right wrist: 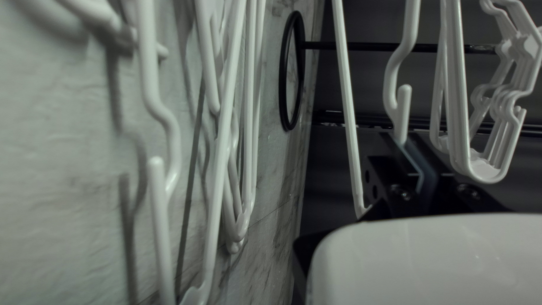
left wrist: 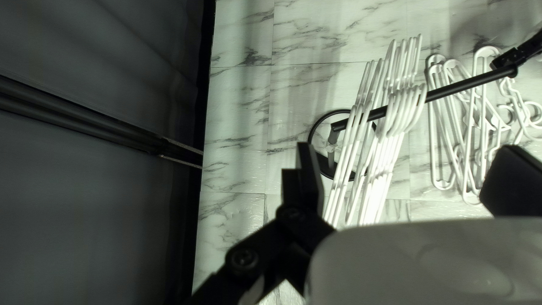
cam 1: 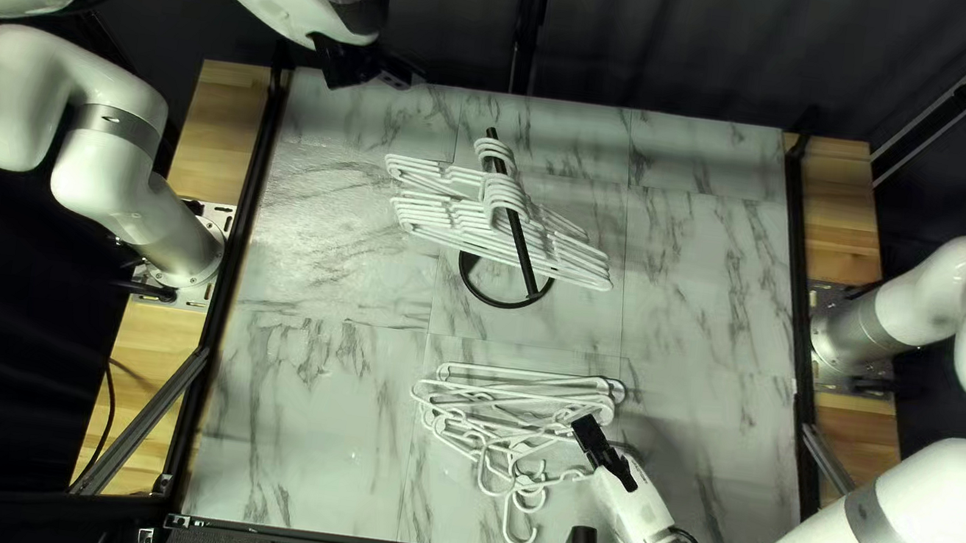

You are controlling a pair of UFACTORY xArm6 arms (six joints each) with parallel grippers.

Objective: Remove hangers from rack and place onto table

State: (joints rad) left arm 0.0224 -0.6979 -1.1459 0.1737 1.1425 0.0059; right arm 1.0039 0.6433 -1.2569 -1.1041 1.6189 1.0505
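White hanger [right wrist: 402, 113] in low R gripper [cam 1: 590, 432], L gripper [cam 1: 385, 73] high

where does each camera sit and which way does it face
top left view: above the near edge, slanting down the table to the curtain; both arms show
left wrist view: on my left arm, down over the rack; my left gripper shows
right wrist view: on my right arm, low across the table toward the rack; my right gripper shows
both wrist views share the rack and hangers
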